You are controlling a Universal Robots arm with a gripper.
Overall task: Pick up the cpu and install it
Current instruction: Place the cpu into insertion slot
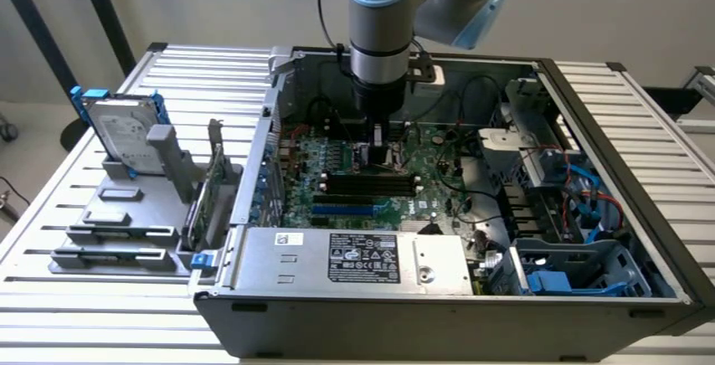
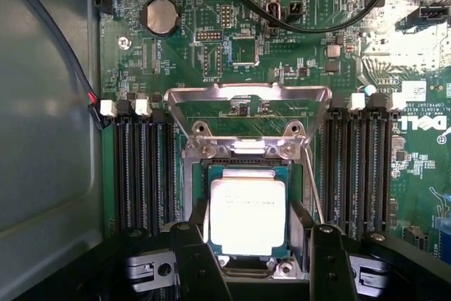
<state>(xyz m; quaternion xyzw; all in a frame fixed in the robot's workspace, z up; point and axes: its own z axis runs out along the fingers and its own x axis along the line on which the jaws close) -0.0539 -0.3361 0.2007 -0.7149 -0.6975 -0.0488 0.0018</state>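
Step in hand: installing; the cpu (image 2: 248,215) sits square within the socket frame (image 2: 248,156) on the motherboard (image 2: 282,54), so I judge this the placing or seating moment.
Tool: the gripper (image 2: 252,244) hangs low over the socket, its two dark fingers (image 2: 199,259) flanking the chip's sides; whether they pinch it or stand just clear I cannot tell.
Load plate: the metal retention plate (image 2: 246,107) is swung up and open beyond the chip.
Next move calls for: a level chip and a straight vertical path, since the socket contacts are delicate.
Arm: in the exterior view the arm (image 1: 383,22) reaches straight down into the computer case (image 1: 447,315).
Hidden: the fingertips' contact, the chip's near edge and the socket contacts.
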